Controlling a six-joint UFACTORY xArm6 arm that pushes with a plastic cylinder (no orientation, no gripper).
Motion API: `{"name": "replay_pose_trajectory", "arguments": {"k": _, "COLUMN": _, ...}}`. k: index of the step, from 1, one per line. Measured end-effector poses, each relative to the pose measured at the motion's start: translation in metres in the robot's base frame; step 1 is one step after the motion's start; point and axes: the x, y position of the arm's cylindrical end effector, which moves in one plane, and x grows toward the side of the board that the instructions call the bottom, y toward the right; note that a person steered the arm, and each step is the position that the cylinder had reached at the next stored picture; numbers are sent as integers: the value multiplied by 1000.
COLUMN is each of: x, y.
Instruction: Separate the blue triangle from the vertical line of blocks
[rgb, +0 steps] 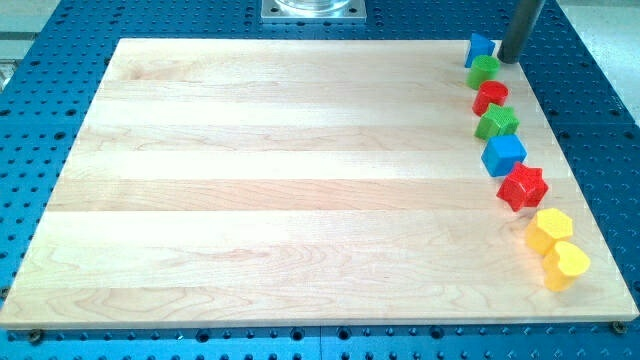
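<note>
Since the rod ended in a bare point with no jaws at all, there was nothing to be released or clenched, so it all came down to how my tip (509, 60) met the block. It sat at the view's top right, just beside the blue triangle (480, 49) on its right side, maybe touching, though I honestly couldn't tell from that angle.

The blue triangle was at the very top of the line, hard against the green block (485, 68) below it. Under that ran a red block (490, 97), another green one (496, 122), a blue cube (503, 155), a red star (522, 187) and two yellow blocks (549, 230) (566, 265) down the right edge of the bench (280, 180).

What worried me: a push angled even slightly downward would probably drag the green block along and knock the line crooked. The triangle's slanted faces could also let it spin off my tip instead of sliding cleanly left. And it was near the bench's top edge, so a push drifting upward might tip it off.
</note>
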Motion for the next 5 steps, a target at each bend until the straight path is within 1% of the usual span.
{"name": "replay_pose_trajectory", "arguments": {"k": 1, "x": -2, "y": -16}}
{"name": "replay_pose_trajectory", "arguments": {"k": 3, "x": -2, "y": -27}}
{"name": "replay_pose_trajectory", "arguments": {"k": 5, "x": 12, "y": -91}}
